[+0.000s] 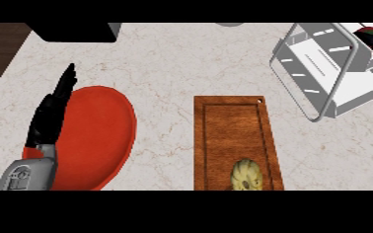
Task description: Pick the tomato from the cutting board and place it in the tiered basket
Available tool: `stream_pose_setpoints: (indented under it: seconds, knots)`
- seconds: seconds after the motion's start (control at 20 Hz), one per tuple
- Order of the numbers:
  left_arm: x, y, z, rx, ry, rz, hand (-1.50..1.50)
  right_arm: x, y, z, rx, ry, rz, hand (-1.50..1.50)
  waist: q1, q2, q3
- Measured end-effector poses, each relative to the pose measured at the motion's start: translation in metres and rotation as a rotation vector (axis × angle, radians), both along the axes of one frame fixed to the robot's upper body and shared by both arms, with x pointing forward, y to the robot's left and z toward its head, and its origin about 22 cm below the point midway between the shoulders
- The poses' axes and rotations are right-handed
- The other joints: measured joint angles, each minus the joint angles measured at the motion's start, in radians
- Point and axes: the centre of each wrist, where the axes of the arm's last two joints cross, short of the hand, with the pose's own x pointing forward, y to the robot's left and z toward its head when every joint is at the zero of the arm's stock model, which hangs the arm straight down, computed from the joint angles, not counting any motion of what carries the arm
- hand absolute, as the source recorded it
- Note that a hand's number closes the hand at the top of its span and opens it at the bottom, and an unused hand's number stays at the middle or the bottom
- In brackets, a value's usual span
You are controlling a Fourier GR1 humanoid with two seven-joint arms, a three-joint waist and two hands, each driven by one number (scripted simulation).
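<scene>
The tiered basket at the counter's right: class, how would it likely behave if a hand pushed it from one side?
The tiered basket looks like thin grey metal framing around open trays, so it is probably stiff yet light for its bulk. It appears tall, with stacked levels, so a push high up might tip it rather than slide it. On the smooth marble-look counter, a low push would likely make it slide.
</scene>
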Motion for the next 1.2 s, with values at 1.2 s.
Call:
stream_pose_setpoints:
  seconds: [1.2]
  knots:
    - [0.002, -0.005, 0.004, -0.011, -0.008, -0.001, 0.00, -0.129, -0.159, 0.064, 0.362, -0.021, -0.211, -1.50, 0.013, 0.019, 0.007]
